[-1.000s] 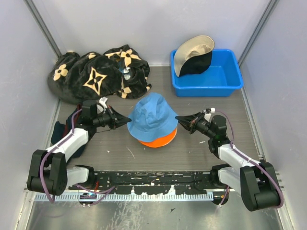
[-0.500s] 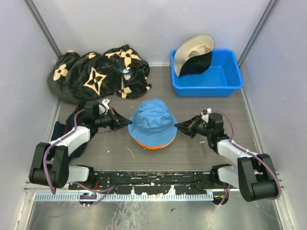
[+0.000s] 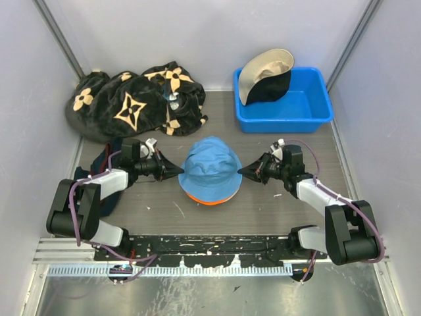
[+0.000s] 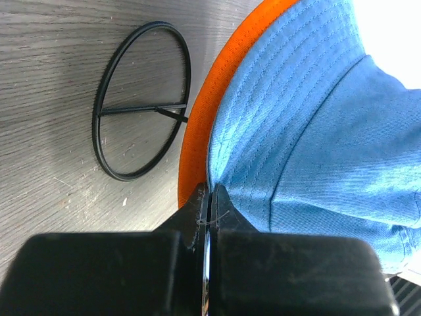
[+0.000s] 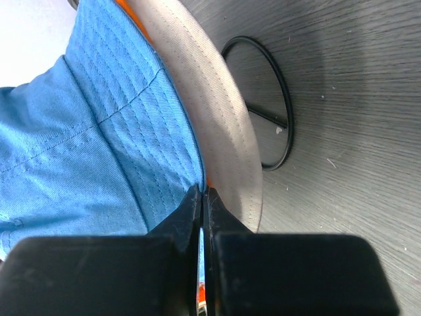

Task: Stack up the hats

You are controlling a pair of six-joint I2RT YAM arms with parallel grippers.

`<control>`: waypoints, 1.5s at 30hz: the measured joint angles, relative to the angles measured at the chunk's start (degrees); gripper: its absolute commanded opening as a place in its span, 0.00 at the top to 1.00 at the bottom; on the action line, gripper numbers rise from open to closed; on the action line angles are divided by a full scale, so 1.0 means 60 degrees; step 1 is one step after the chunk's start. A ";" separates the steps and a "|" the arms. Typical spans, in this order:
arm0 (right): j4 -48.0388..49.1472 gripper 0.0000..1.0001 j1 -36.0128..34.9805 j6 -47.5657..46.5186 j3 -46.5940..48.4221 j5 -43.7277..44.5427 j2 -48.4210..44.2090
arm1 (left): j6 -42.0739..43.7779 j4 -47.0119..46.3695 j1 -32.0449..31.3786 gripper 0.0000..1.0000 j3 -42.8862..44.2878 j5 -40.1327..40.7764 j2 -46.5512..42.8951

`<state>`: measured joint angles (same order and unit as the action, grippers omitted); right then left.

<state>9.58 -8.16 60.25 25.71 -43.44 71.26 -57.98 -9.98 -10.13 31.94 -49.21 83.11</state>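
Observation:
The light blue hat (image 3: 210, 166) sits crown up on the orange hat (image 3: 208, 198), whose brim shows only along the near edge. My left gripper (image 3: 179, 172) is shut on the blue hat's left brim; in the left wrist view its tips (image 4: 209, 195) meet at the blue brim (image 4: 276, 131), with the orange brim (image 4: 197, 145) just beside it. My right gripper (image 3: 241, 172) is shut on the right brim (image 5: 131, 118); a beige fabric band (image 5: 217, 125) lies under the blue there. A beige-lined black hat (image 3: 264, 72) stands in the blue bin.
The blue bin (image 3: 309, 122) is at the back right. The black cloth with tan flowers (image 3: 131, 102) is piled at the back left. A dark navy garment (image 3: 92, 179) lies under my left arm. A thin black wire stand is on the table under the hats (image 4: 141, 99) (image 5: 263, 112).
Both grippers have lowered the blue hat onto the orange hat. Less of the orange brim shows than before.

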 measured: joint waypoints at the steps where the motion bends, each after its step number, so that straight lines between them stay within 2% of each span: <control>1: 0.0000 0.99 0.0000 -0.0062 0.0011 -0.0022 0.0007 | 0.0018 -0.0044 -0.0004 1.00 0.0018 -0.0055 0.0073; 5: -0.0142 0.96 0.0004 -0.0226 0.0084 -0.0044 -0.0047 | 0.0022 -0.0117 -0.0007 1.00 0.0036 -0.0168 0.0135; 6: -0.0244 0.93 0.0004 -0.0266 0.0113 -0.0022 -0.0102 | 0.0022 -0.0073 -0.0007 1.00 0.0036 -0.0138 0.0076; 10: -0.1020 0.75 0.0004 -0.0586 0.0313 0.0284 -0.0535 | 0.0189 0.0455 -0.0004 0.87 0.0029 0.0295 -0.0565; 13: -0.1705 0.67 0.0051 -0.0885 0.0339 0.0747 -0.0630 | 0.0404 0.0907 0.0011 0.71 0.0018 0.0678 -0.0998; 16: -0.2426 0.65 0.0106 -0.1082 0.0335 0.1129 -0.0648 | 0.0579 0.1421 0.0051 0.47 0.0018 0.1027 -0.1133; 17: -0.2590 0.64 0.0113 -0.1126 0.0335 0.1213 -0.0674 | 0.0656 0.1552 0.0058 0.45 0.0018 0.1122 -0.1140; 24: -0.3391 0.64 0.0113 -0.1392 0.0390 0.1643 -0.0907 | 0.0765 0.2430 0.0098 0.39 0.0055 0.1585 -0.1311; 27: -0.3836 0.60 0.0113 -0.1552 0.0678 0.1931 -0.1035 | 0.0911 0.2958 0.0142 0.38 0.0251 0.1843 -0.1548; 32: -0.4849 0.59 0.0113 -0.2087 0.2073 0.2652 -0.1155 | 0.1100 0.3803 0.0612 0.36 0.0721 0.2331 -0.2353; 37: -0.5461 0.57 0.0127 -0.2517 0.3727 0.3457 -0.1082 | 0.1402 0.4838 0.1031 0.35 0.2007 0.3053 -0.2473; 41: -0.5690 0.50 0.0186 -0.2645 0.5231 0.4113 -0.0339 | 0.1668 0.5380 0.1038 0.35 0.3424 0.3260 -0.2055; 45: -0.5559 0.33 0.0295 -0.2896 0.6798 0.4725 0.1053 | 0.1851 0.5501 0.1038 0.36 0.4382 0.3195 -0.1271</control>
<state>-23.77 -6.39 42.87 66.50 -15.09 77.58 -46.87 23.03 -3.90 58.24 -30.04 75.48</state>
